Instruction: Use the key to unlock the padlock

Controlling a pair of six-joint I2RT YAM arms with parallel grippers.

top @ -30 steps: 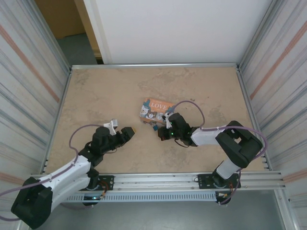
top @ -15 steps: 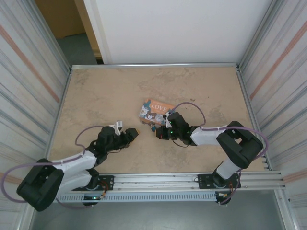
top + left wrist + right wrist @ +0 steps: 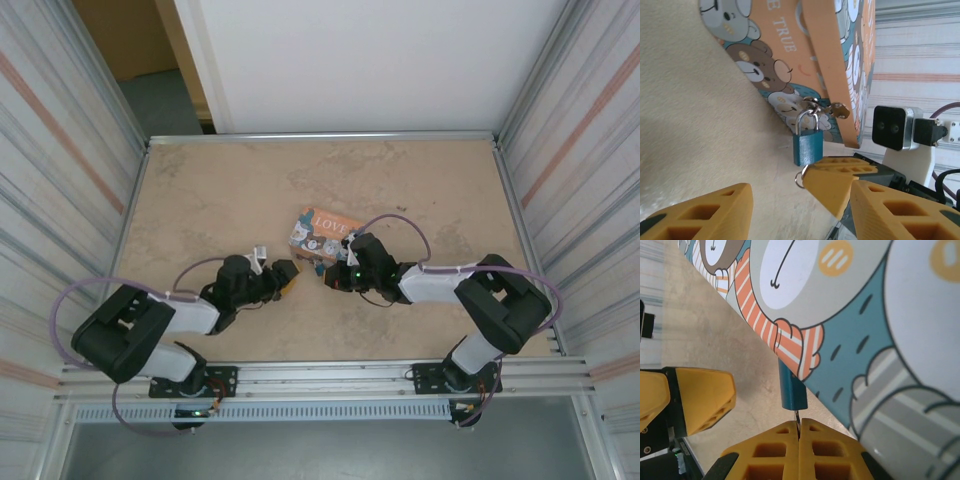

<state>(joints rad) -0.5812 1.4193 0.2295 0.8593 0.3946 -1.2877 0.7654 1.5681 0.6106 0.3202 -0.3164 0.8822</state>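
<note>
The small blue padlock (image 3: 807, 146) hangs by its silvery shackle (image 3: 805, 117) from the hasp of the orange-and-teal bear-print box (image 3: 323, 231). My right gripper (image 3: 799, 426) is shut on the key (image 3: 797, 416), whose blade meets the bottom of the padlock (image 3: 791, 389). The key's ring (image 3: 799, 178) sticks out of those yellow fingers (image 3: 837, 180), just below the lock. My left gripper (image 3: 802, 200) is open, its two fingers spread on either side of the right gripper's tip and close to the padlock. From above, the left gripper (image 3: 288, 275) and right gripper (image 3: 330, 279) nearly meet in front of the box.
The box (image 3: 805, 55) lies on the beige tabletop (image 3: 220, 200), mid-table. Metal rails (image 3: 320, 136) and corrugated walls (image 3: 60, 160) bound the table. The right wrist camera (image 3: 890, 127) sits close beside the box's edge. Both arms' cables loop over the near table.
The left arm has swung right and low toward the padlock, its jaws narrowing a little. The right gripper has stayed at the lock, shut on the key.
</note>
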